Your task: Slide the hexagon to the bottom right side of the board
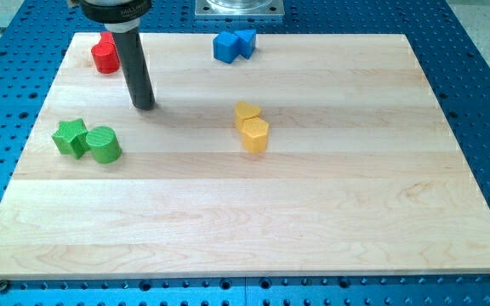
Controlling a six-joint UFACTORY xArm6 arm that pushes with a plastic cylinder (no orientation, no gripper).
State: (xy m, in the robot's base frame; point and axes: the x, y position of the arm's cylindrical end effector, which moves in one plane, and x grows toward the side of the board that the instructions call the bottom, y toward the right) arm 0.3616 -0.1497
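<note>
A yellow hexagon block (254, 135) lies near the board's middle, touching a second yellow block (247, 112) just above it whose shape I cannot make out. My tip (145, 105) rests on the board at the upper left, well to the left of the yellow blocks. It stands above and to the right of a green star block (71, 137) and a green cylinder (104, 144). It touches no block.
A red block (105, 54) sits at the board's top left, partly behind the rod. Two blue blocks (233, 44) touch each other at the top centre. The wooden board (381, 204) lies on a blue perforated table.
</note>
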